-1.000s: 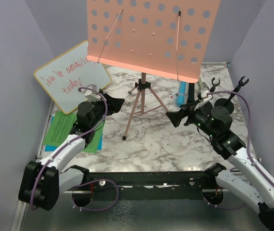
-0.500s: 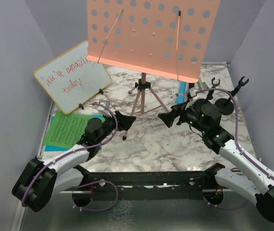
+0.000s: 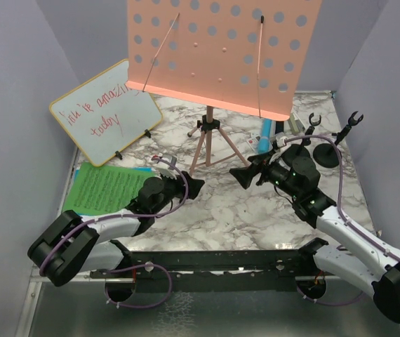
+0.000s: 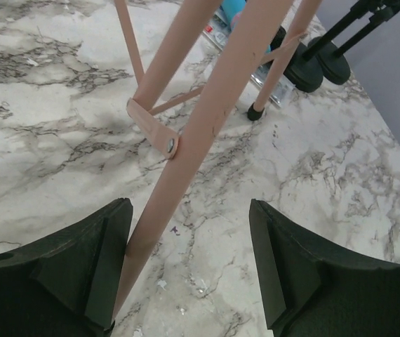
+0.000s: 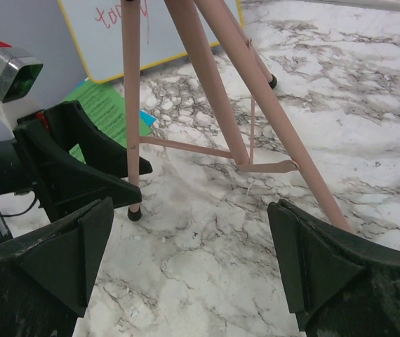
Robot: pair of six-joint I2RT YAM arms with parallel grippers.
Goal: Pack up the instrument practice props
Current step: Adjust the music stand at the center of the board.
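Note:
The pink tripod music holder (image 3: 207,144) stands mid-table under its perforated tray (image 3: 221,49). My left gripper (image 3: 191,186) is low at the foot of the front leg and open. In the left wrist view that leg (image 4: 200,126) runs between the jaws of my left gripper (image 4: 189,260), close beside the left finger (image 4: 109,260). My right gripper (image 3: 245,174) is open, right of the tripod, holding nothing. In its wrist view, the right gripper (image 5: 186,267) faces the pink legs (image 5: 207,84). The green music sheet (image 3: 105,189) lies at the left. A blue microphone (image 3: 265,133) and black mic holders (image 3: 326,151) stand back right.
A yellow-framed whiteboard (image 3: 105,112) with red writing leans at the back left, above the green sheet. Grey walls close in on both sides. The mic holders' round bases (image 4: 305,70) sit to the right of the tripod's right foot.
My left gripper has dropped and swung right from the green sheet to the tripod's front leg. My right gripper has moved left towards the tripod.

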